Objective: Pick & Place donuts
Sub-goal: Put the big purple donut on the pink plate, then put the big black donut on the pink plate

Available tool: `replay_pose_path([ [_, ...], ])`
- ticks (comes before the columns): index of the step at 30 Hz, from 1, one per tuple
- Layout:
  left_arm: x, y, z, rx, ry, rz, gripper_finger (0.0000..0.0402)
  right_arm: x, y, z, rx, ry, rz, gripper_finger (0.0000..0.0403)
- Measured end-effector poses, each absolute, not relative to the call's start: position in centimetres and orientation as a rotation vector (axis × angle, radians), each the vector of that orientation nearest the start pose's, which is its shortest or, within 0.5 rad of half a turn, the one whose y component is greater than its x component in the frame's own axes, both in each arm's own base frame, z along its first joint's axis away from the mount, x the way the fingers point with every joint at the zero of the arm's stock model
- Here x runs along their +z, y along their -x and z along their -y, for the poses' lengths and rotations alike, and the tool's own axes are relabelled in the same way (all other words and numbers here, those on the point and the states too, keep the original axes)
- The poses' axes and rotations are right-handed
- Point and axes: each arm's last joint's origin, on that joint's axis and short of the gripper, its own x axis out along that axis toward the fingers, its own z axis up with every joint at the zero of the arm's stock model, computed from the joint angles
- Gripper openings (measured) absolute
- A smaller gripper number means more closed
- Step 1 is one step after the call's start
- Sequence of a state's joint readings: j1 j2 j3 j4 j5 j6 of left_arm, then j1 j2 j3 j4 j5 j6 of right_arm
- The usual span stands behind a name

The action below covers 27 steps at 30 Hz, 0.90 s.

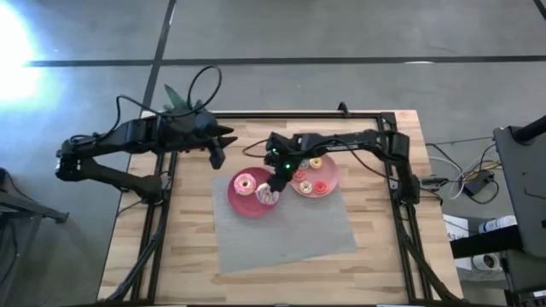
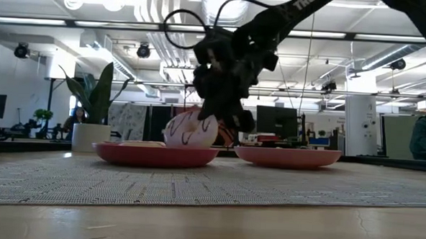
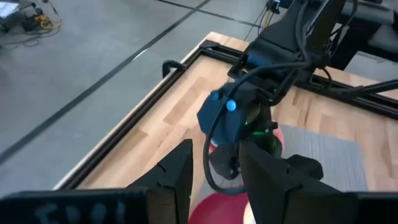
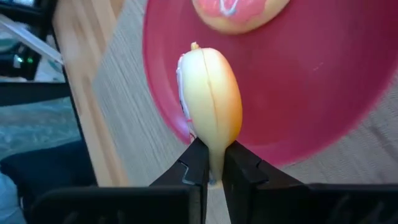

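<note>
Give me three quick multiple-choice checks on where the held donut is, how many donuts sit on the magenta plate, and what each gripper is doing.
1. The white-iced donut is over:
A. the magenta plate
B. bare wood
C. the pink plate

2. Other donuts lying on the magenta plate:
A. none
B. one
C. three

3. The right gripper is:
A. open and empty
B. out of view
C. shut on the donut

Answers: 1 A, the right wrist view shows it on edge above the plate's rim. 2 B, one pink-iced donut lies there. 3 C, its fingers pinch the donut's edge; the left gripper waits open near the table's far edge.
</note>
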State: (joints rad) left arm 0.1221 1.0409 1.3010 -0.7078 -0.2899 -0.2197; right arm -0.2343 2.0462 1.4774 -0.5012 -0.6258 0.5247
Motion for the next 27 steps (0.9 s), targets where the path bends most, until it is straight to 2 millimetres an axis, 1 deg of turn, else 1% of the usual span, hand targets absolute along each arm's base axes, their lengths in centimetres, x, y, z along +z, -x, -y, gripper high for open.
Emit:
replay_pose_path([
  [4,40.2,-18.3,-3.1,0.470,0.198,-0.407,0.0106,17.0,-42.7,8.5,0.056,-0.934,-1.119,0.0038],
  [8,39.2,-17.8,-3.1,0.509,0.217,-0.420,0.0106,16.4,-43.6,9.0,-0.013,-0.905,-1.168,0.0073],
  [10,38.8,-17.5,-3.1,0.513,0.230,-0.419,0.0106,16.8,-44.0,9.2,-0.050,-0.868,-1.176,0.0091],
  [16,37.8,-17.2,-3.0,0.522,0.245,-0.431,0.0106,18.3,-44.3,9.9,-0.219,-0.664,-1.199,0.0141],
  [19,37.7,-17.1,-3.0,0.522,0.242,-0.435,0.0106,19.5,-44.4,10.2,-0.237,-0.597,-1.186,0.0162],
  [22,37.4,-17.1,-3.0,0.519,0.221,-0.449,0.0106,19.9,-44.3,10.2,-0.236,-0.550,-1.210,0.0179],
  [24,37.1,-17.0,-3.0,0.519,0.203,-0.484,0.0106,20.3,-44.3,10.3,-0.245,-0.488,-1.210,0.0187],
  [27,35.8,-16.7,-3.0,0.544,0.188,-0.576,0.0106,22.1,-43.9,10.5,-0.286,-0.344,-1.176,0.0194],
])
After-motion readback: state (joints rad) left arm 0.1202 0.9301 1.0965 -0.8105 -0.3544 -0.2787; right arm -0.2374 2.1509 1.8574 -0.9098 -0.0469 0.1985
